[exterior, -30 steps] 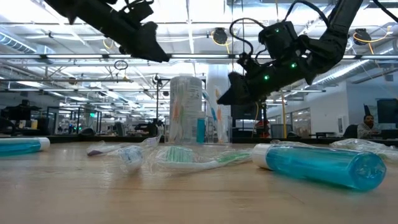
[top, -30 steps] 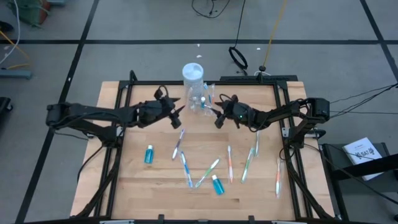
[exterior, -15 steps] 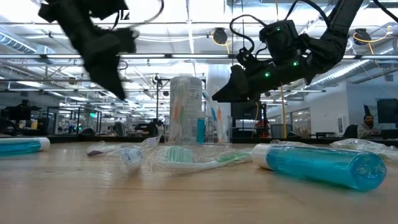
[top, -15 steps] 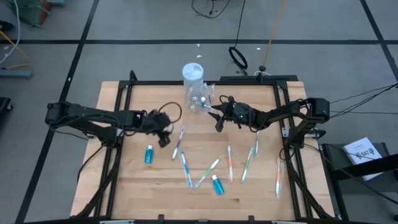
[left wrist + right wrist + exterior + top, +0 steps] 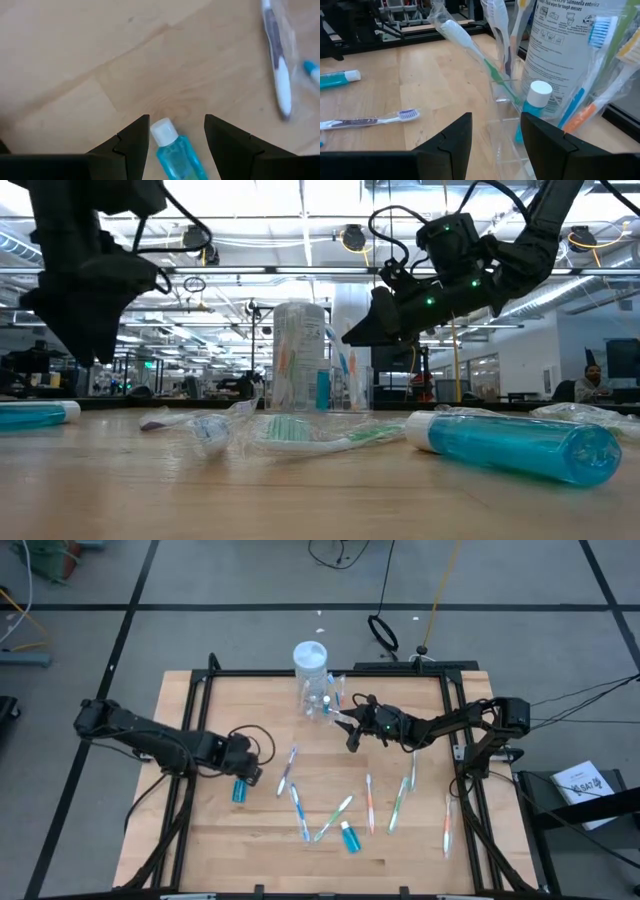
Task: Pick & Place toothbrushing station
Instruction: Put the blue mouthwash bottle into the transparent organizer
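Left wrist view shows you the left gripper (image 5: 176, 132) half open over a teal tube (image 5: 176, 154), whose lower end is cut off by the frame. Your right gripper (image 5: 495, 131) is parted and empty, just beside the clear cup (image 5: 512, 117) holding wrapped toothbrushes (image 5: 470, 42) and another tube (image 5: 532, 107); the jar (image 5: 570, 50) behind is partly hidden.

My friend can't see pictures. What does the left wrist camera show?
A small teal plastic tube with a white cap lies on the pale wooden table, between the open dark fingers of the left end effector. A wrapped slim toothbrush lies farther off.
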### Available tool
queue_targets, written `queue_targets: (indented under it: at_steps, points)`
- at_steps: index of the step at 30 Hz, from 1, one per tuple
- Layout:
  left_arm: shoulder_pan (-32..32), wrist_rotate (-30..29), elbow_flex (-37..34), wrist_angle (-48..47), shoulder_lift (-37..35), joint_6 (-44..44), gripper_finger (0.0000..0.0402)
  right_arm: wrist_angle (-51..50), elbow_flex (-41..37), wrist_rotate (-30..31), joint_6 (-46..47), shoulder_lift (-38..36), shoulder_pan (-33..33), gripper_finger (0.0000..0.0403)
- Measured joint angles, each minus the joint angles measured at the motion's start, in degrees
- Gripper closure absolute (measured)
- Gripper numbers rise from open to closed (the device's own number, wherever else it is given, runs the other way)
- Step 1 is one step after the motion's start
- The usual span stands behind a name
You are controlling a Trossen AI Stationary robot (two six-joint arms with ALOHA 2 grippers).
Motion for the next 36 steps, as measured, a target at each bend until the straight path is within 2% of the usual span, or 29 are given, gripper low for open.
queue_targets:
  at_steps: [4,6,17,27,36]
  points:
    - [-2.12,-1.76,-0.02,-0.37,2.10,-9.10,0.0206,0.04,-0.01,0.02,0.00,0.00,0.00,0.0243]
    - [-2.84,-1.39,-0.02,-0.31,3.78,-9.58,0.0206,0.07,-0.01,0.02,-0.01,0.00,0.00,0.0243]
    - [-4.22,10.09,-0.04,0.95,16.39,-12.10,0.0206,0.82,0.00,0.02,-2.51,0.00,0.00,0.0243]
    - [-4.20,11.10,0.10,4.29,18.67,-12.19,0.0208,2.25,-0.01,0.04,-7.48,0.00,-0.02,0.0243]
    - [-4.22,10.56,0.11,4.39,18.67,-10.80,0.0267,2.87,-0.01,0.04,-10.67,0.00,-0.02,0.0243]
